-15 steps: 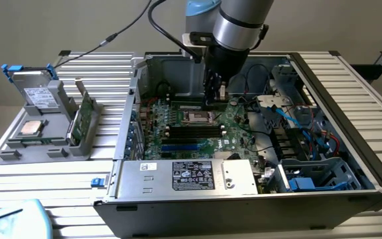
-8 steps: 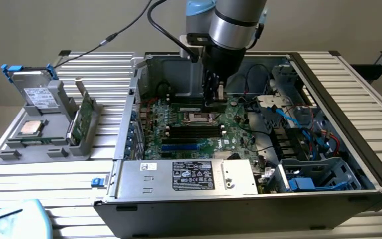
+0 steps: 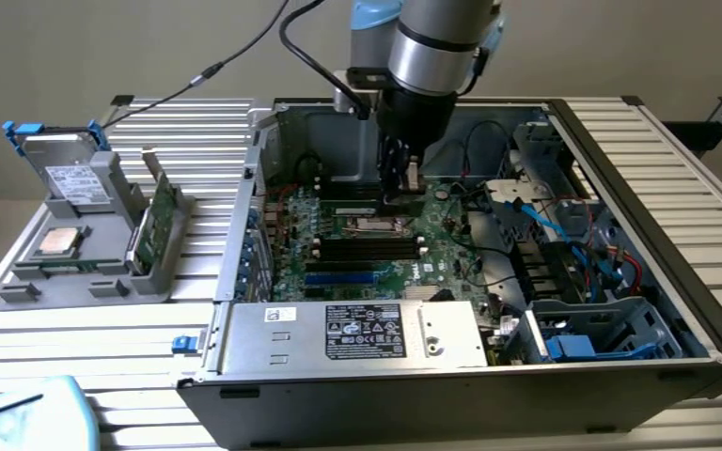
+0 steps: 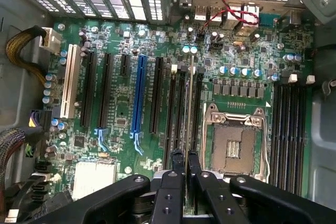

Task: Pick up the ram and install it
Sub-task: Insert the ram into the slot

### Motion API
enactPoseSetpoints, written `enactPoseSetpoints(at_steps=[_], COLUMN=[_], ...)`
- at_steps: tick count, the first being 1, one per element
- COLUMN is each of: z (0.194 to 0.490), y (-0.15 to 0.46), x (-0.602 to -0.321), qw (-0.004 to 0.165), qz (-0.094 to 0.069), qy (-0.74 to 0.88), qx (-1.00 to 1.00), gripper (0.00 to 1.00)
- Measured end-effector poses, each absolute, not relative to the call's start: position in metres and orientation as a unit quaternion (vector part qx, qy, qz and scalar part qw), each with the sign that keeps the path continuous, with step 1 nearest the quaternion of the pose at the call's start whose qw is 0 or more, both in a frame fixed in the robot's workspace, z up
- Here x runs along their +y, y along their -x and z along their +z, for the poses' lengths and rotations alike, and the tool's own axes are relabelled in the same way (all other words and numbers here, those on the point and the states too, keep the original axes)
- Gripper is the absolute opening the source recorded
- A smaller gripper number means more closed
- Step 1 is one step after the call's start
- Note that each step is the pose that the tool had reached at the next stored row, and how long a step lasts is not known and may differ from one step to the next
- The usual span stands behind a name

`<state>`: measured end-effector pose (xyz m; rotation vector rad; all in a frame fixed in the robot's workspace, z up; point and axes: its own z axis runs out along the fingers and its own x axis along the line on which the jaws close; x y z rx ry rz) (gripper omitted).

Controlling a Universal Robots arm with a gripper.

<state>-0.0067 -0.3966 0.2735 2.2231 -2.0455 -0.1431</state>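
Ram (image 4: 187,103): held edge-on in the gripper (image 4: 185,163), inside the open computer case (image 3: 462,413). From the wrist view it reads as a thin line running away from the fingertips, parallel to the black memory slots (image 4: 176,114) beside the processor socket (image 4: 236,148) and lined up over them. Whether the ram touches a slot or sits clear of it cannot be told.

Gripper: the two fingers (image 4: 177,169) are drawn close together, pinching the ram between them. In the exterior view the arm reaches straight down into the case, with the gripper (image 3: 395,193) low over the middle of the motherboard (image 4: 118,108).

Motherboard: the processor socket is empty, its metal frame closed around bare contacts. A second bank of black memory slots (image 4: 289,129) lies on the socket's far side from the ram. Expansion slots run alongside, one blue (image 4: 138,98) and one white (image 4: 70,82). A twisted red-and-black wire (image 4: 231,11) crosses near the rear ports.

Case: lies on its side on a slatted metal table (image 3: 72,329), with the labelled power supply (image 3: 361,334) at the near edge.

Surroundings: on the exterior view's left, well apart from the case, a gray fixture (image 3: 86,272) carries a drive (image 3: 72,174), a square processor chip (image 3: 57,241) and a green board (image 3: 148,230) standing on edge.
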Motion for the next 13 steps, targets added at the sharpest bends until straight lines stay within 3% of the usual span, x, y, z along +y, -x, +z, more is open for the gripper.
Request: enactPoseSetpoints(at_steps=[13], z=[0.260], y=[0.009], x=[-0.397], qw=[0.065], qz=[-0.036], qy=[-0.741], qx=[-0.667], gripper=[0.14])
